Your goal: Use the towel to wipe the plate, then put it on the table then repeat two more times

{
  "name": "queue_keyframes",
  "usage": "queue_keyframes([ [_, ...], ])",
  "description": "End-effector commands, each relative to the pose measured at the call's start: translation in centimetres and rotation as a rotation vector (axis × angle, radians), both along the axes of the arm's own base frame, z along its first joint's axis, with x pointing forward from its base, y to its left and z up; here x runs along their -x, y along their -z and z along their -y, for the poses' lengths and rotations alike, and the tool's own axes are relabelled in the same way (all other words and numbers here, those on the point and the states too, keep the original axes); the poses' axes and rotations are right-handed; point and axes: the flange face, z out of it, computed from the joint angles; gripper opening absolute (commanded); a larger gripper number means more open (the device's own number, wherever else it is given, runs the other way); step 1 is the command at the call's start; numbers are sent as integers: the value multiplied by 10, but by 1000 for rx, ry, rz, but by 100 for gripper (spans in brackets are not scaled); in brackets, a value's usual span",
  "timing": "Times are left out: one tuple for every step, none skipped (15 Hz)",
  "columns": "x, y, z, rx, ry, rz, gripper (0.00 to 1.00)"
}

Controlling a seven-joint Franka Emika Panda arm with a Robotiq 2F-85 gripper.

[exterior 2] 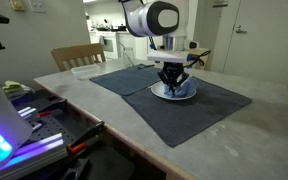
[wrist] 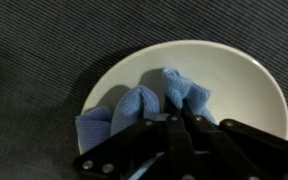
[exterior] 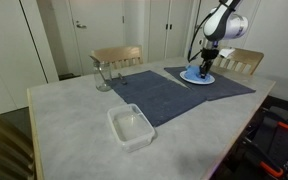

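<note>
A white plate (wrist: 234, 80) lies on a dark grey mat (wrist: 34, 50). It also shows in both exterior views (exterior: 189, 76) (exterior 2: 185, 93). A blue towel (wrist: 134, 105) is bunched on the plate. My gripper (wrist: 179, 122) is shut on the blue towel and presses it onto the plate. In both exterior views the gripper (exterior: 205, 66) (exterior 2: 172, 82) stands straight down over the plate, with the towel (exterior: 201, 73) (exterior 2: 170, 89) under it.
The mat (exterior: 164, 95) covers the middle of a light table (exterior: 74, 120). A clear plastic tub (exterior: 130, 127) sits near the front edge. A glass (exterior: 103, 75) stands at the back. Wooden chairs (exterior: 119, 56) (exterior: 242, 60) stand beside the table.
</note>
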Motion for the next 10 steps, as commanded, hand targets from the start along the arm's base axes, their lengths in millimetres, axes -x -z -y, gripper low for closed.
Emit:
queue_keyframes([
  [9,9,-24,-128,-46,-27,1],
  [8,10,-27,-149,-53,-25,1],
  [7,10,-29,-164,-54,-14,1],
  [6,10,-31,-178,-55,-6,1],
  [4,10,-32,-185,-56,3,1],
  [3,10,-32,-191,-56,14,1],
  [1,10,-33,-189,-55,23,1],
  [0,10,-33,-191,-60,24,1],
  [-2,11,-34,-188,-66,25,1],
  [-3,12,-35,-189,-67,29,1],
])
